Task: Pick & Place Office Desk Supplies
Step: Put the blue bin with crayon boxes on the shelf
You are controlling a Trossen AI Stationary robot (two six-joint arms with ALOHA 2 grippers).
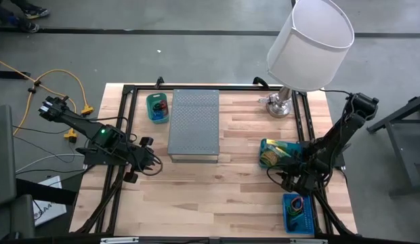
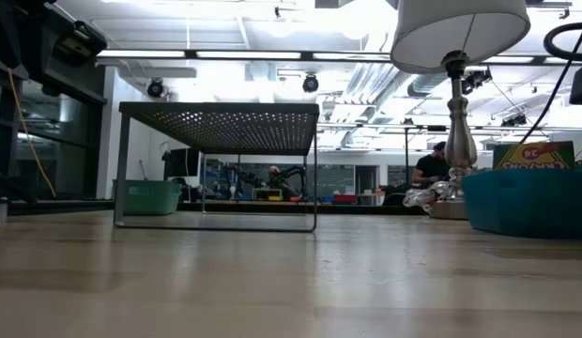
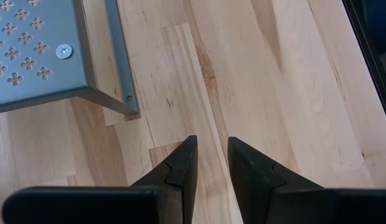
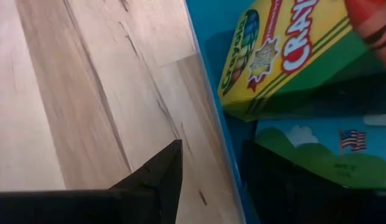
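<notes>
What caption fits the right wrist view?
Right gripper, open, straddles the blue bin wall beside a crayon box.

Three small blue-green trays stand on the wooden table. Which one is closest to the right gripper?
The blue tray holding the yellow-green crayon box, at the right gripper. The tray beside the grey perforated metal stand is far away; the tray of coloured small items sits nearer the front edge.
</notes>
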